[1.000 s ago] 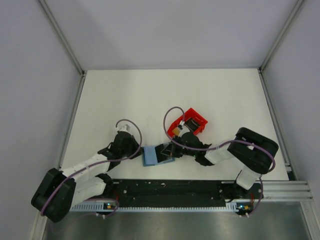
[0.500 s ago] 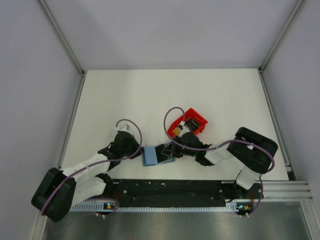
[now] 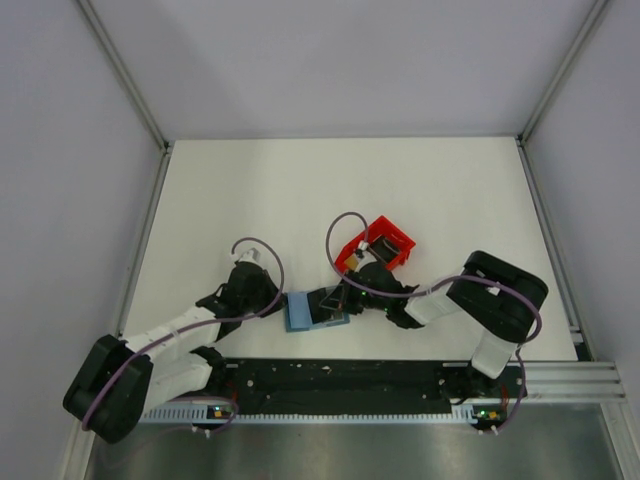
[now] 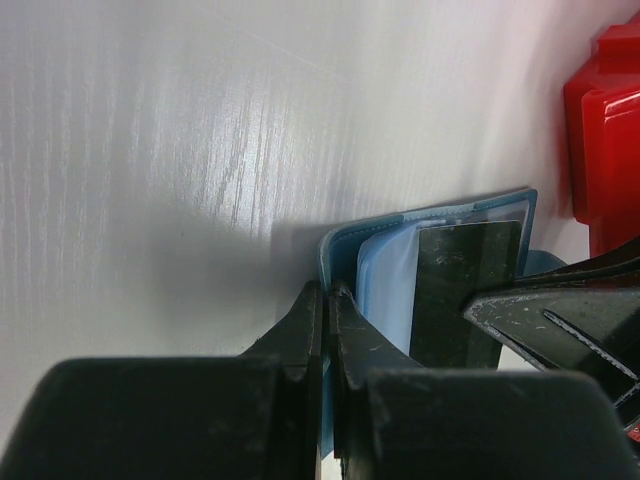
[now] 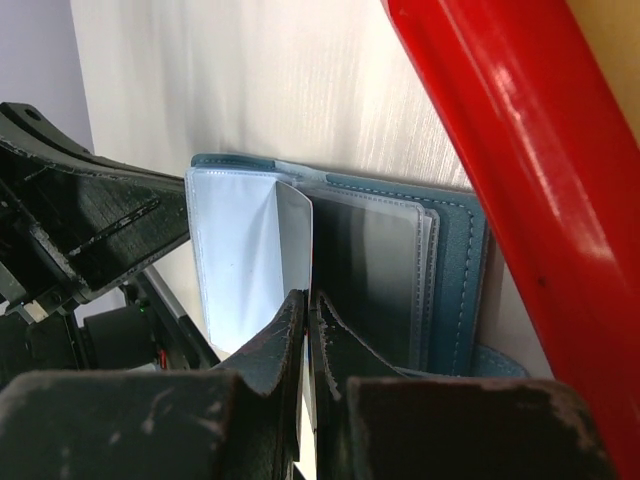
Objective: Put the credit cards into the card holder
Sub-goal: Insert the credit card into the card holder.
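**A:** Whereabouts of the card holder [image 5: 460, 280]?

**B:** Open on the bench [image 4: 200, 150], just beside the red bin [image 4: 605, 130] and between the two arms. Pinched at the near rim of its teal cover by the left gripper [image 4: 325, 300], fingers pressed together on that rim.

**A:** And the credit card [image 4: 465, 290]?

**B:** Dark and glossy in the left wrist view, raised over the clear pockets [image 5: 375, 270]. Nipped by one end in the right gripper [image 5: 305, 305], fingers clamped tight on it. Lower end at or just inside a pocket mouth; impossible to tell which.

**A:** Handling to expect?

**B:** For the card, probably light, thin, stiff and slick-faced. Best taken across the flat faces near a short end, leaving the leading edge free for the slot. For the holder, probably soft and light, apt to slide on the bench or fold shut. Best braced at the cover's rim, away from the pocket mouths. For the pockets, shiny film, likely limp and prone to buckling under a skewed push.

**A:** Brands, labels, writing?

**B:** Nothing legible on card, holder or bin. Card face viewed too obliquely for any print to be made out.
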`<state>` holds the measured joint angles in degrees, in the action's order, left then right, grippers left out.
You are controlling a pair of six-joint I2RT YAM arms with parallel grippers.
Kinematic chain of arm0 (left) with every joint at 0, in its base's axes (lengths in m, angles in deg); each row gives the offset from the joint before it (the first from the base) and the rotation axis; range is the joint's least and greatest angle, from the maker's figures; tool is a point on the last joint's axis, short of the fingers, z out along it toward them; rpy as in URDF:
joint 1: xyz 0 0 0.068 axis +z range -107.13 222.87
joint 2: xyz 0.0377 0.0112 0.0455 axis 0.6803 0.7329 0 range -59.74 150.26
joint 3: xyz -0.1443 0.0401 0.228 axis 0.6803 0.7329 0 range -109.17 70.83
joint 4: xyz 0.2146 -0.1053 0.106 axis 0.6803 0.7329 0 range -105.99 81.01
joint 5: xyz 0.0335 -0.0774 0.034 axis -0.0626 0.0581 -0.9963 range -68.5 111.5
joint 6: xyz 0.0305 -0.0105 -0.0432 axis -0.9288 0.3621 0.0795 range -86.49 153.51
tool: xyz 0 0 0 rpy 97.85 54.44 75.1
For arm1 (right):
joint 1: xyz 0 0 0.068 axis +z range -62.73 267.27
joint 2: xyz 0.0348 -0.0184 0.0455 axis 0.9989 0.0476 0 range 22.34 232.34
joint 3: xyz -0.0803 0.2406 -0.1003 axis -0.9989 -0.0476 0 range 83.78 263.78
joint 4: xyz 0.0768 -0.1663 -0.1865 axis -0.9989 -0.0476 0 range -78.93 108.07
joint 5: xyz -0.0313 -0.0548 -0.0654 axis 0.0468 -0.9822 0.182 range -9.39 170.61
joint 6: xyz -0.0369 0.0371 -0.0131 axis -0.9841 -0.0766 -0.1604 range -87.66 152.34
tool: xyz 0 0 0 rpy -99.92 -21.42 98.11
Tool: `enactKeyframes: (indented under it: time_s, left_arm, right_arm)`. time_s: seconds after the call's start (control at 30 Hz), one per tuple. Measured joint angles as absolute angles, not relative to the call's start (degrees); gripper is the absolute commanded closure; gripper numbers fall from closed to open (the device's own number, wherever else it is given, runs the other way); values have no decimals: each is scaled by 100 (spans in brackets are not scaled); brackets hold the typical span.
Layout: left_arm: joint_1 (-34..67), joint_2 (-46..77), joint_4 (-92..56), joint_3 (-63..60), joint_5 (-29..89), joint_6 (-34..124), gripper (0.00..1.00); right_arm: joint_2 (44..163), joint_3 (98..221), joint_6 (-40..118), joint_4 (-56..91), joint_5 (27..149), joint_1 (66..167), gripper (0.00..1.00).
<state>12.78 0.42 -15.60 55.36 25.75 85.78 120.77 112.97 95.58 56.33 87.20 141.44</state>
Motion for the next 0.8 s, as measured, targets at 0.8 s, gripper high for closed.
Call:
enactKeyframes:
  time_s: [0.8]
  left_arm:
    - [1278, 92, -1615, 5525, 2601, 8552, 100]
  right_arm:
    - [11739, 11166, 9879, 5200, 8156, 14208, 100]
